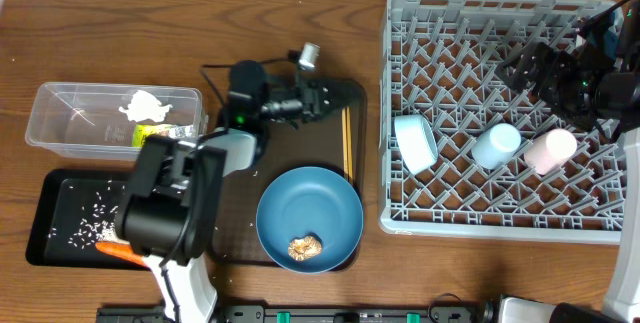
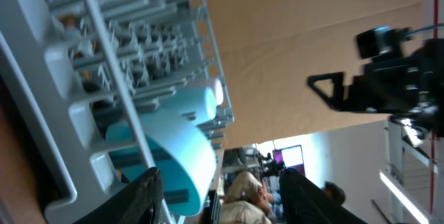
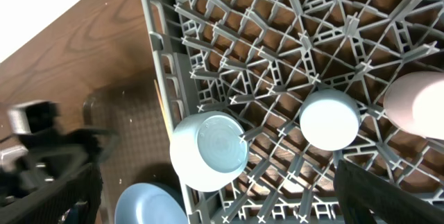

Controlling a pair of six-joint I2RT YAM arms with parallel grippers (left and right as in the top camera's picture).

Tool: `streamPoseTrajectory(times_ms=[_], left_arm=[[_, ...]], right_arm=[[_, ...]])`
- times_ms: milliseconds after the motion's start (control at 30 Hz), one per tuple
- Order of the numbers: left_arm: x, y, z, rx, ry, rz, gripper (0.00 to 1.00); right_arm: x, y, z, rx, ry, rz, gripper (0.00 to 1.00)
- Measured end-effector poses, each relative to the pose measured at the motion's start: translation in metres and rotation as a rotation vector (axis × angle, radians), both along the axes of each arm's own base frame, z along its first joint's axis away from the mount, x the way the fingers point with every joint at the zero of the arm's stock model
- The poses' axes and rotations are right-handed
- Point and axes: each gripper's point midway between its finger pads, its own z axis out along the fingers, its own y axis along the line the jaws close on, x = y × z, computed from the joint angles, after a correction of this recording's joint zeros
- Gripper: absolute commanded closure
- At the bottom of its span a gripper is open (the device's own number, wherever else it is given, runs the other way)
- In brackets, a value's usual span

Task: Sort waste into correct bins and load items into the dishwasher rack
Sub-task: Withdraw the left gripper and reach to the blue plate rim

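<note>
We see the left gripper [image 2: 220,179] hovering over the far end of the brown tray [image 1: 225,243]. Its fingers stand apart with nothing between them. The right gripper [image 3: 215,175] hangs above the far right part of the rack [image 1: 395,218], its fingers spread wide and empty.

Three items sit in the rack. The bowl [image 1: 415,143] is tipped on its side near the left wall, the light blue cup [image 1: 497,146] is to its right, and the pink cup [image 1: 552,149] is just beside that.

The chopsticks [image 1: 347,143] lie together on the brown tray's right edge, near the rack but outside it. The plate [image 1: 310,208] rests over the tray's near right corner and carries a brown lump [image 1: 305,248].

On the left of the table [image 1: 120,23] the clear tub [image 1: 60,128] holds the wrapper [image 1: 148,106] and the packet [image 1: 148,136] (the arm partly hides the packet). Just in front of the tub, the black tray [image 1: 45,243] holds scattered rice [image 1: 95,228]. The carrot [image 1: 118,251] lies at the tray's near right corner, half under the arm.
</note>
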Motion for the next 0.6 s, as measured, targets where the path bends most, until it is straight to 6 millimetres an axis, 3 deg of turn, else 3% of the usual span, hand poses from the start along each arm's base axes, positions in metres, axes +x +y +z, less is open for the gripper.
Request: streamPoseTrajectory(times_ms=[267, 367, 467, 600], left_arm=[[0.016, 0.03, 0.061, -0.027, -0.158, 0.147, 0.44], [0.021, 0.037, 0.073, 0.003, -0.148, 0.231, 0.43], [0.023, 0.051, 0.059, 0.132, -0.049, 0.343, 0.36], [-0.004, 0.089, 0.004, 0.473, 0.112, 0.484, 0.34]], right_arm=[[-0.002, 0.0, -0.001, 0.002, 0.008, 0.0, 0.01], [-0.002, 0.0, -0.001, 0.002, 0.01, 0.0, 0.01], [-0.004, 0.001, -0.002, 0.003, 0.017, 0.0, 0.01], [-0.004, 0.001, -0.002, 0.004, 0.02, 0.0, 0.01]])
